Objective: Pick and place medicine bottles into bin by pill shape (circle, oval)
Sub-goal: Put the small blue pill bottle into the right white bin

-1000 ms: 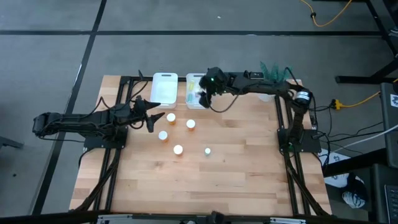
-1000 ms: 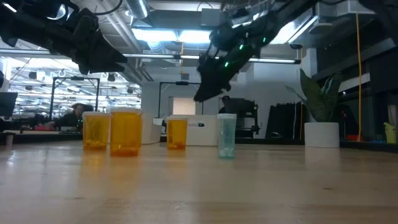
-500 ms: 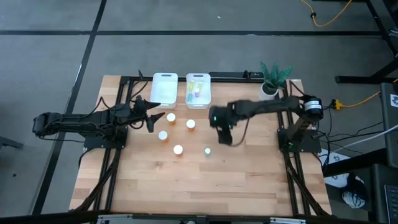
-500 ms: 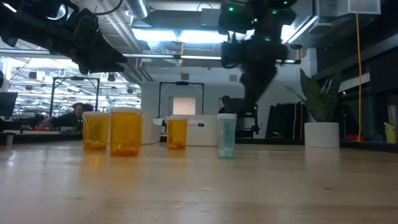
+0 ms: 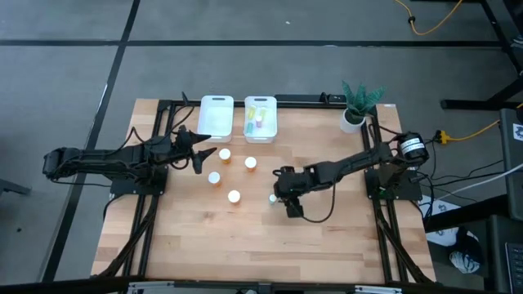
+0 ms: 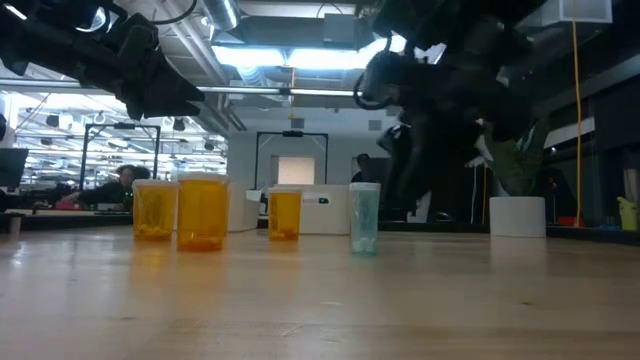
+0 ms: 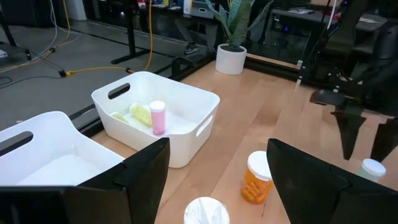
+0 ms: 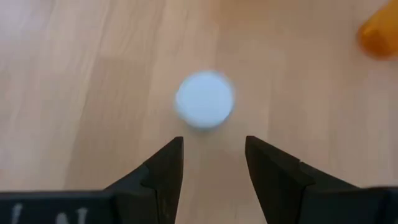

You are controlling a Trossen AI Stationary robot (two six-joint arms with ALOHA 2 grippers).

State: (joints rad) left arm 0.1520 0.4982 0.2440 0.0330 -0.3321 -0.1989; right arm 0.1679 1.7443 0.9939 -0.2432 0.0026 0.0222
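From above, my right hand (image 5: 282, 196) sits near the middle of the pale wooden-plank table (image 5: 327, 245), just beside the slim pale green bottle (image 5: 273, 198) with its round white cap; the bottle stands at the hand's nine o'clock. Three orange bottles (image 5: 225, 153) with white caps stand further toward ten o'clock, and a fourth white cap (image 5: 234, 196) stands at nine o'clock from the green one. At twelve o'clock on the table are two white rounded plastic bins: the left bin (image 5: 215, 115) and the right bin (image 5: 260, 117), which holds slim bottles. My left hand (image 5: 199, 149) waits at the table's left side near the orange group. A potted plant (image 5: 356, 102) stands at two o'clock.

At table height, the pale green bottle (image 6: 364, 217) stands upright, translucent and cylindrical, with my dark right arm (image 6: 440, 90) just behind it. Three amber bottles (image 6: 203, 211) stand at its nine o'clock.

Past my left fingers (image 7: 317, 180), set wide with nothing between them, I see an orange bottle (image 7: 257, 178) and the smooth white bin (image 7: 158, 115) with a pink bottle (image 7: 157, 117) inside.

My right wrist looks straight down: the fingers (image 8: 165, 171) stand moderately apart and empty, with the round white cap (image 8: 204, 99) just ahead of the tips on the wood grain.
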